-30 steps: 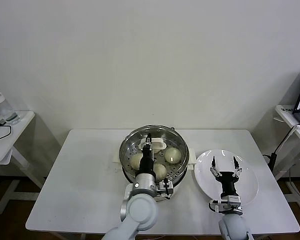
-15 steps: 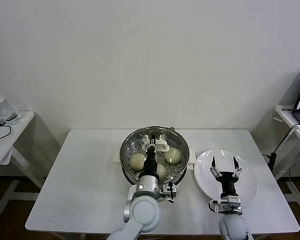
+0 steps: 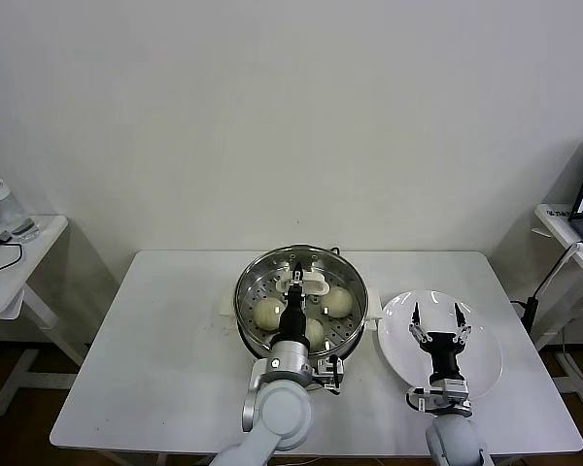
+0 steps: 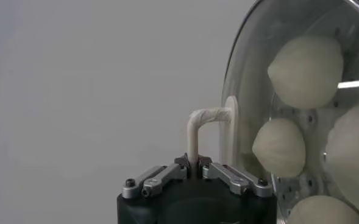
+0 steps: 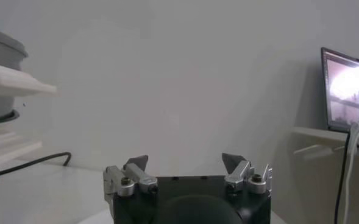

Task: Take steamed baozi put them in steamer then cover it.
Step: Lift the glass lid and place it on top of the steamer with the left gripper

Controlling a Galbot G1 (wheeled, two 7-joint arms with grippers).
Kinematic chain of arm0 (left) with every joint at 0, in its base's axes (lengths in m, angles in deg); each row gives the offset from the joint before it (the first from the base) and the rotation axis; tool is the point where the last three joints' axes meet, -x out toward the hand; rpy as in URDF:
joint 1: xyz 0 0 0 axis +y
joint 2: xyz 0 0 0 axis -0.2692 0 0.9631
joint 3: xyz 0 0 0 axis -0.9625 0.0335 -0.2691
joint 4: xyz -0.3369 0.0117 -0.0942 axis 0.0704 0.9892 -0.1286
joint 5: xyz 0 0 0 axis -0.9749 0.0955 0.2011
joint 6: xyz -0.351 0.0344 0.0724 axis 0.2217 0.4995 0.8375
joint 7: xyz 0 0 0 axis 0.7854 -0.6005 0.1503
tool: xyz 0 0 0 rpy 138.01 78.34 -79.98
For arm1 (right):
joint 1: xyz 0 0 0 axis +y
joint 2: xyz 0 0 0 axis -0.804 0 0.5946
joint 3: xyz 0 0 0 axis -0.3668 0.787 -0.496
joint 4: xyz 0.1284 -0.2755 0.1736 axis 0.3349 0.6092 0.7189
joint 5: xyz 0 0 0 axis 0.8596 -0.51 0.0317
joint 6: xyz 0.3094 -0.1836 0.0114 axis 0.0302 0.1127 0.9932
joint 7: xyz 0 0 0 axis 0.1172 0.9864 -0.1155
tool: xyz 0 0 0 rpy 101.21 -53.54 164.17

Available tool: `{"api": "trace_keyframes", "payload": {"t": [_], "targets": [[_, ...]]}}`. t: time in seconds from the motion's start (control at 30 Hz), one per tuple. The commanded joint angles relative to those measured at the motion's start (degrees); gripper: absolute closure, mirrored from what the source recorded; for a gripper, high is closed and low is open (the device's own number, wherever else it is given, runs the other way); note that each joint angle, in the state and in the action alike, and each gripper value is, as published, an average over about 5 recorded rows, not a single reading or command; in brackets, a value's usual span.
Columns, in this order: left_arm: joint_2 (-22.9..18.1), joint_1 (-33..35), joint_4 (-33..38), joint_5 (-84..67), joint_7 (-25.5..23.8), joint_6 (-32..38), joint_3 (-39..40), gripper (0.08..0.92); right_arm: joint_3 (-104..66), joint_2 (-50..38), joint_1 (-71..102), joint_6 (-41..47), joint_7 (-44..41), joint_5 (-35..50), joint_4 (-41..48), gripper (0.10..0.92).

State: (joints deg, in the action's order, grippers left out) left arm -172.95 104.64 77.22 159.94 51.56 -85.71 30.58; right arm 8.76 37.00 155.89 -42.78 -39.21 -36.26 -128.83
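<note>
— White wall, white table (image 3: 165, 340), and everything happening at that one pot. What's the left arm got?

— The lid (image 4: 301, 109), I'd say. It's clear glass with a white handle (image 4: 205, 125), and the left gripper (image 3: 301, 282) is pinched tight on that handle, holding the lid over the steamer (image 3: 257, 275).

— So the buns are in?

— Looks like it. Through the glass the left wrist view shows four steamed baozi (image 4: 305, 70) on the perforated tray, right beneath the gripper. From the head view I count three, with the arm hiding the rest.

— Then it's the covering step.

— My guess, yes. What's left is to seat the lid square on the rim, then let go.

— And the other arm?

— The right gripper (image 3: 438, 323) hangs over the white plate (image 3: 486, 354), fingers spread wide, nothing in them. Nothing lies on the plate below it.
</note>
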Motion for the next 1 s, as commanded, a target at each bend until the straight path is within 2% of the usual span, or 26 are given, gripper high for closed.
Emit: {"api": "trace_keyframes", "payload": {"t": [0.03,1.0], "targets": [[-0.1,0.2,-0.2,0.5,0.5,0.6,0.0,0.811,-0.1,0.0,-0.1,-0.1,0.0,0.0,0.1,0.203],[0.1,-0.4,0.0,-3.4,-0.8,0.4,-0.6,0.811,-0.2,0.3,-0.4,-0.6,0.2,-0.7,0.1,0.203]]}}
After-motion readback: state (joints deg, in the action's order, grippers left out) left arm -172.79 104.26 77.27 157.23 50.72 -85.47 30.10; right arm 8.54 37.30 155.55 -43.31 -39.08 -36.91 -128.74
